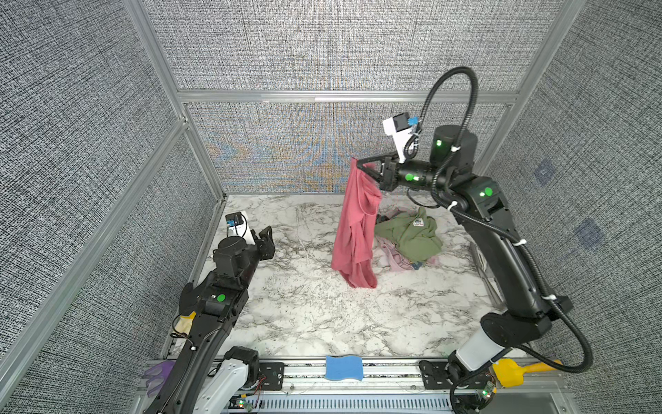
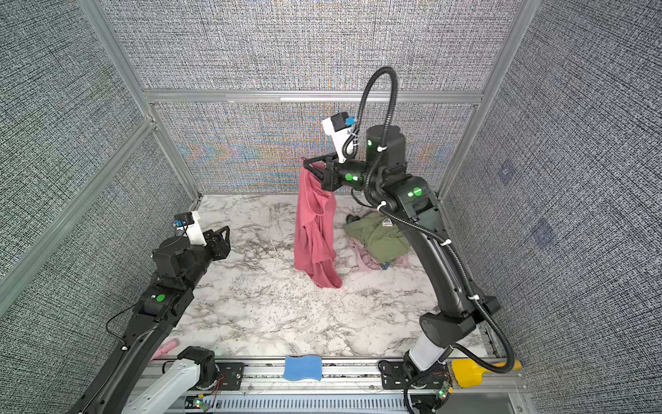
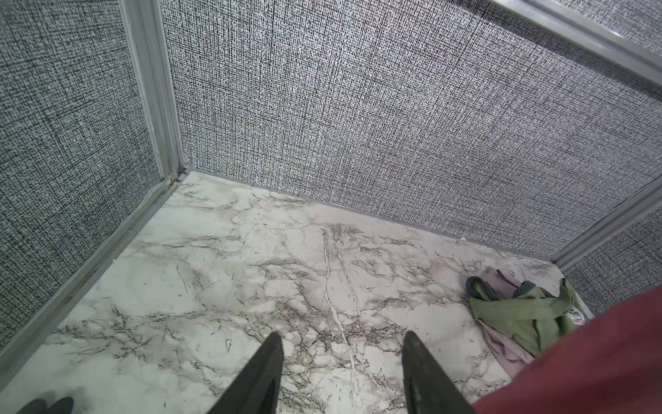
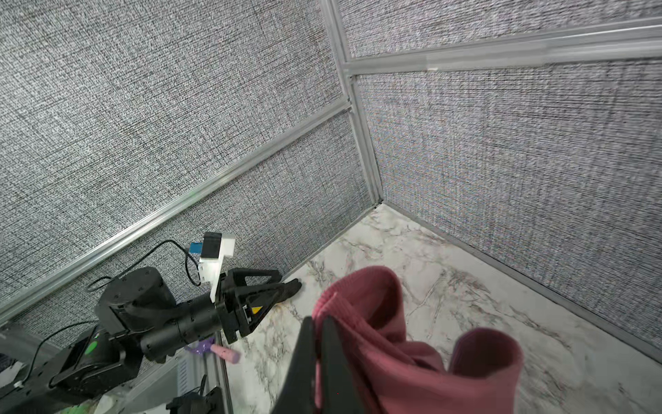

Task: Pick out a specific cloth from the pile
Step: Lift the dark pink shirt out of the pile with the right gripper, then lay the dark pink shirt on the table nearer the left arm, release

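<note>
The cloth (image 1: 354,229) (image 2: 315,233), dusty rose-red, hangs in a long drape from my right gripper (image 1: 356,163) (image 2: 306,163), which is raised high near the back wall and shut on its top edge. In the right wrist view the jaws (image 4: 317,322) pinch a fold of the cloth (image 4: 394,358). Its lower end reaches down towards the marble. The pile (image 1: 412,233) (image 2: 376,236) (image 3: 519,315), olive green over pale pink and dark grey, lies on the table just right of the hanging cloth. My left gripper (image 1: 267,233) (image 2: 224,231) (image 3: 342,337) stands open and empty at the left, well above the table.
The marble table (image 1: 304,304) is boxed in by grey fabric walls with aluminium frames. On the front rail lie a blue sponge (image 1: 344,367), a yellow tool (image 1: 516,371) and a purple item (image 1: 157,372). A pink stick (image 2: 163,349) lies at the front left.
</note>
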Robot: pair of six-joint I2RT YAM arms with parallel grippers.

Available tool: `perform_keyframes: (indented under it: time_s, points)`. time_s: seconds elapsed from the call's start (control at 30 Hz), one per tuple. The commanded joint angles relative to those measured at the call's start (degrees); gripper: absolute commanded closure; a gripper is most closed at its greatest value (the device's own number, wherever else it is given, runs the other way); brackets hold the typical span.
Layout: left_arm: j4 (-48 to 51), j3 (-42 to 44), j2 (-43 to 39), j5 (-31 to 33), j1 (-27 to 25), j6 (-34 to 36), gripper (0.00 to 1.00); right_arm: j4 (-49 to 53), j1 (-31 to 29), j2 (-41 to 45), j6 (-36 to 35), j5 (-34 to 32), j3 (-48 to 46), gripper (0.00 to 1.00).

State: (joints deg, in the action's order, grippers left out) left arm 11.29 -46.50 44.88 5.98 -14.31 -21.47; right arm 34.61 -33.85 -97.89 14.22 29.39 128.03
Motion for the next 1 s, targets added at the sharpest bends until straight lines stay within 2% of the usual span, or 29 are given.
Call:
perform_keyframes:
  time_s: [0.0, 0.2, 0.5, 0.73, 0.87, 0.97]
  points:
    - [2.8, -0.5, -1.9, 0.2, 0.1, -0.3, 0.44, -0.2, -3.2, -3.3, -1.0, 0.8, 1.7, 1.00]
    - [7.9, -1.5, -6.7, 1.1, 0.1, -0.4, 0.44, -2.9, -9.5, -14.5, -0.2, 0.8, 6.4, 1.00]
    - [16.4, -4.7, -12.2, 3.3, 0.1, 0.5, 0.44, -9.5, -15.0, -39.0, 6.2, 0.8, 21.5, 1.00]
    - [18.3, -5.9, -13.6, 3.9, 0.0, 1.0, 0.43, -18.7, -17.4, -49.0, 11.8, -0.3, 22.4, 0.98]
    - [17.8, -5.7, -12.7, 2.9, 0.1, 0.9, 0.43, -19.1, -17.6, -51.5, 12.7, -0.5, 22.0, 0.52]
    - [16.5, -5.0, -12.2, 1.8, 0.1, 0.6, 0.43, -19.4, -17.6, -48.5, 10.1, -2.5, 17.4, 0.41]
